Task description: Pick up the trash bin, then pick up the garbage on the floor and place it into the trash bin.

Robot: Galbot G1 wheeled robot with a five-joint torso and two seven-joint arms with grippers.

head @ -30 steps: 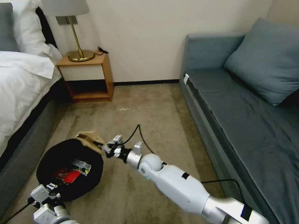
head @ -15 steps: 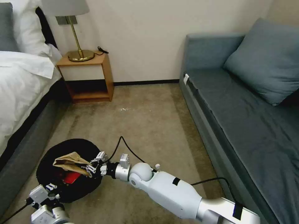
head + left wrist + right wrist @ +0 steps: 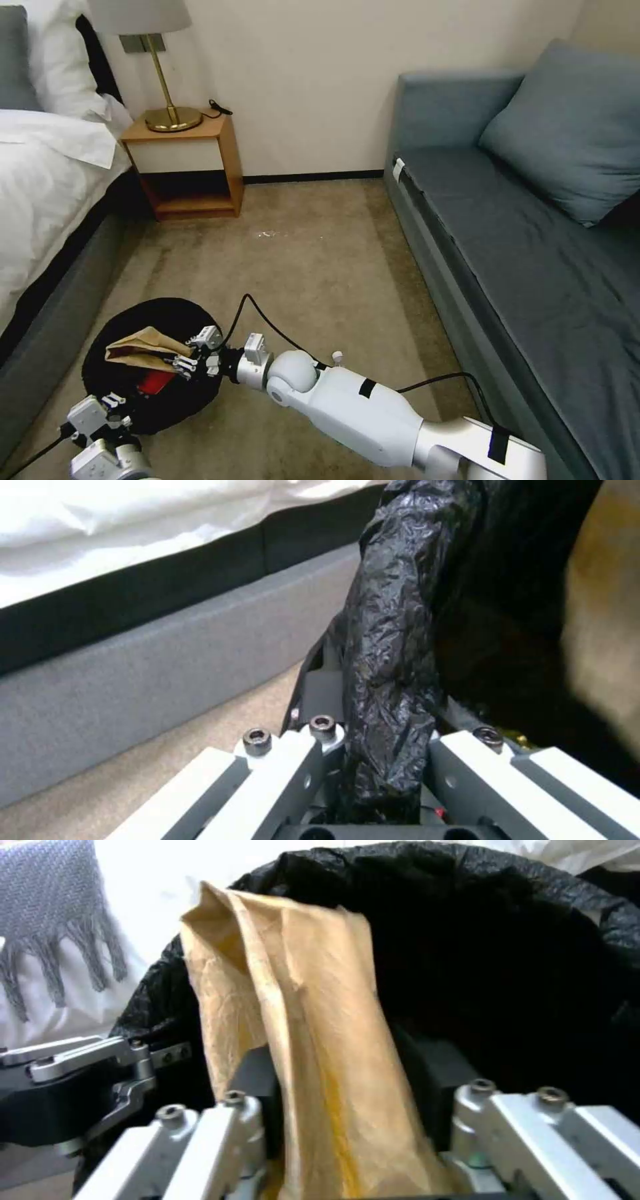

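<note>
Sinking lower: paper scrap (image 3: 143, 347), bin (image 3: 107, 333).

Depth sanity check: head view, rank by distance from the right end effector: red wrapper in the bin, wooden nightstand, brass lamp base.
1. Flat red wrapper, in the black bag-lined trash bin, just beside the right end effector.
2. Wooden nightstand, far across the carpet, by the bed.
3. Round brass lamp base, on top of the nightstand, slightly farther.

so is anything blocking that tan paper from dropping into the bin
Nothing visible. The right hand holds the tan paper scrap over the open trash bin, with a red wrapper and a silvery one lying inside below it.
</note>
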